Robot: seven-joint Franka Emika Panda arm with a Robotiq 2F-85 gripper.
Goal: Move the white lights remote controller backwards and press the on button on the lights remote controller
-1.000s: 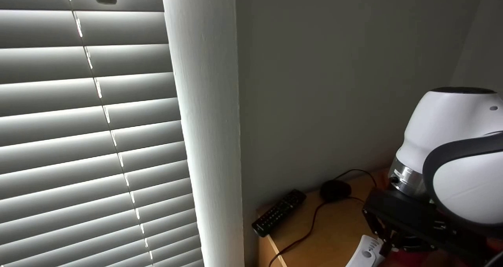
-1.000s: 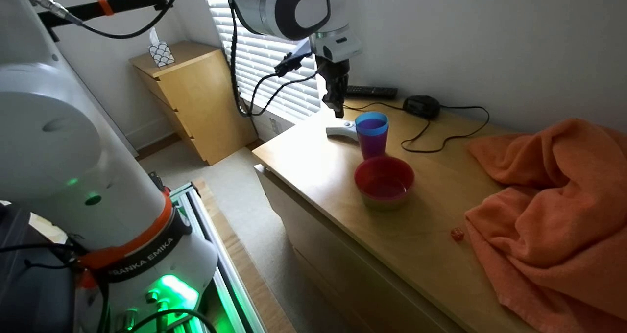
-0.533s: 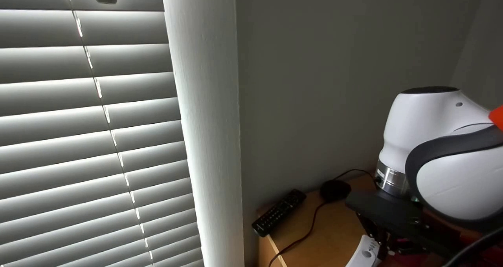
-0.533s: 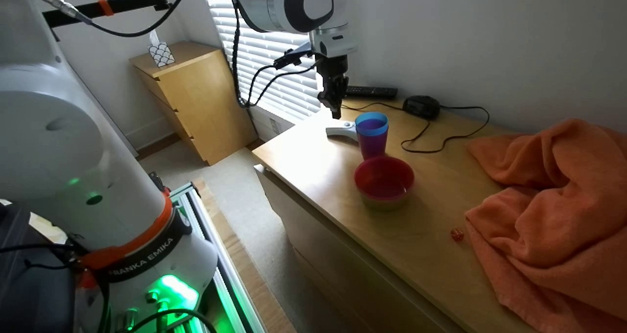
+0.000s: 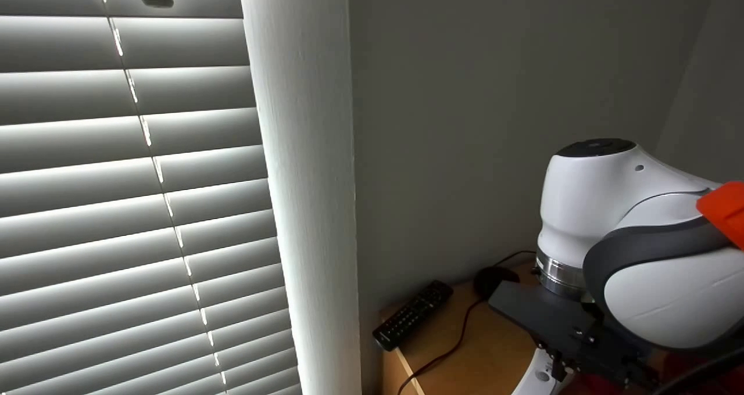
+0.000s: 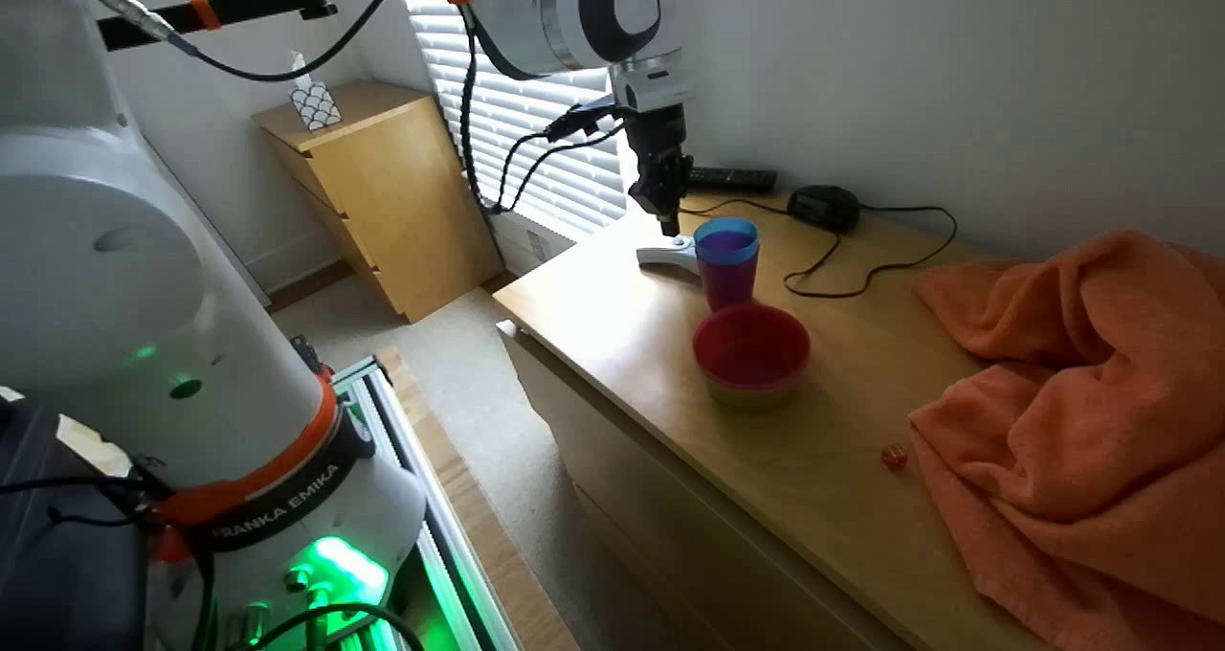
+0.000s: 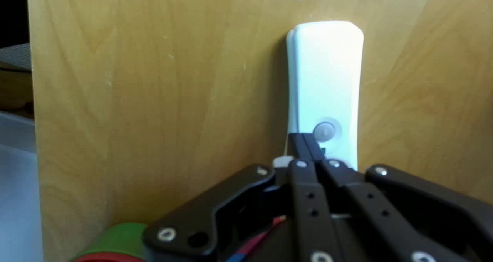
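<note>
"Where are we finding the white lights remote (image 7: 327, 73)?"

"We are seeing it lying on the wooden top (image 7: 173, 81), its lower part hiding under the gripper (image 7: 303, 135) in the wrist view."

"And how are the fingers (image 7: 299, 148) standing?"

"They are meeting side by side, leaving us no gap to see between them. A round grey button (image 7: 324, 130) is showing just past them (whether they are touching the plastic, we are not managing to tell)."

"What are we noticing around it?"

"In an exterior view, the purple cup (image 6: 727, 285) is standing before one end of the remote, hiding that end, and the red bowl (image 6: 751, 345) is sitting just beside the cup. The black remote (image 6: 735, 180) is resting near the wall (image 6: 909, 86), and the orange towel (image 6: 1101, 421) is lying crumpled, well apart."
</note>
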